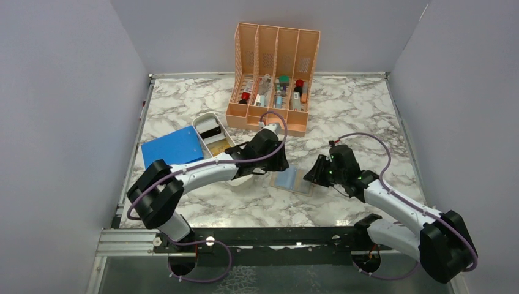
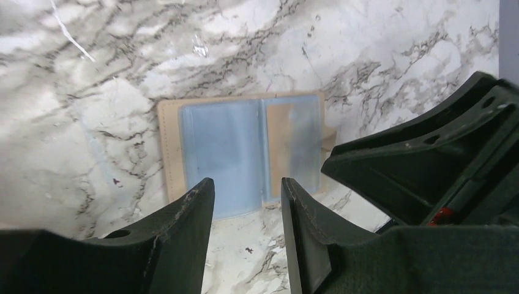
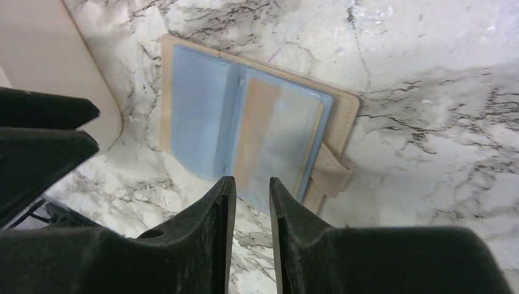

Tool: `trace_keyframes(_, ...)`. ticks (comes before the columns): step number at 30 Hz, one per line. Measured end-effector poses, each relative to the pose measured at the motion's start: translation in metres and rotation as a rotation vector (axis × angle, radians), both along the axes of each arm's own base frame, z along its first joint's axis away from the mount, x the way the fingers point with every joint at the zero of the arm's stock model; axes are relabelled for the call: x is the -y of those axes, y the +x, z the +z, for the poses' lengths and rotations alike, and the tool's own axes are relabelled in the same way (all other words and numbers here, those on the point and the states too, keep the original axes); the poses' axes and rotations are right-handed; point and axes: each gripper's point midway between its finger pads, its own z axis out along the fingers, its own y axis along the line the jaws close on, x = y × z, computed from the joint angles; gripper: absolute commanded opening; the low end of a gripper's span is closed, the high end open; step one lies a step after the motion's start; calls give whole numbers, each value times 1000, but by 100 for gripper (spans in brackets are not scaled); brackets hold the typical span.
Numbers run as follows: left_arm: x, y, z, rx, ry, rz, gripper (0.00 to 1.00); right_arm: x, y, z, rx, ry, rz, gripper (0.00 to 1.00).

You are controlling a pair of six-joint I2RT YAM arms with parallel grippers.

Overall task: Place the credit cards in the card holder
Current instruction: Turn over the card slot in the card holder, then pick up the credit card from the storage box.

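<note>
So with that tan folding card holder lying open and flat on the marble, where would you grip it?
Probably the tan strap tab jutting from the edge of the tan folding card holder nearest the right gripper. It lies open and flat, with no face to pinch; the tab overhangs the border, so come low from the right.

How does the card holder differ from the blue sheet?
The card holder is tan with clear sleeves; the blue sheet is plain blue. The card holder is much smaller than the blue sheet. The card holder lies open mid-table; the blue sheet lies left, beside the white tray. Both are flat rectangles.
</note>
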Motion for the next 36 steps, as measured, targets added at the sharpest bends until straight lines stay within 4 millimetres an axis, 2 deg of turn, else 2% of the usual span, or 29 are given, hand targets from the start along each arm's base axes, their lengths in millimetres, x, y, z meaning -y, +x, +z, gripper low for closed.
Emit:
trace_keyframes(5,-18,20,19,53,48,30,47,-7,-3,3,3,28,45,33)
trace_keyframes(9,-54,49,27,99,149,65,47,-9,-4,6,19,33,73,33)
trace_keyframes(13,-102,78,50,201,287,93,47,-10,-4,11,45,34,95,34)
trace_keyframes(17,-137,94,80,352,428,49,48,-10,-4,14,64,32,112,34)
trace_keyframes(19,-150,95,87,417,516,-16,51,-10,-5,14,65,31,119,34)
trace_keyframes(22,-161,96,84,480,630,-117,52,-11,-6,14,67,31,132,34)
trace_keyframes(25,-173,97,72,499,736,-207,52,-12,-7,14,68,32,142,34)
trace_keyframes(28,-190,108,62,508,829,-258,54,-12,-7,15,67,29,147,34)
trace_keyframes(33,-222,129,48,510,939,-314,64,-11,-8,15,63,22,152,34)
trace_keyframes(36,-236,136,34,498,996,-361,75,-11,-9,14,59,20,152,34)
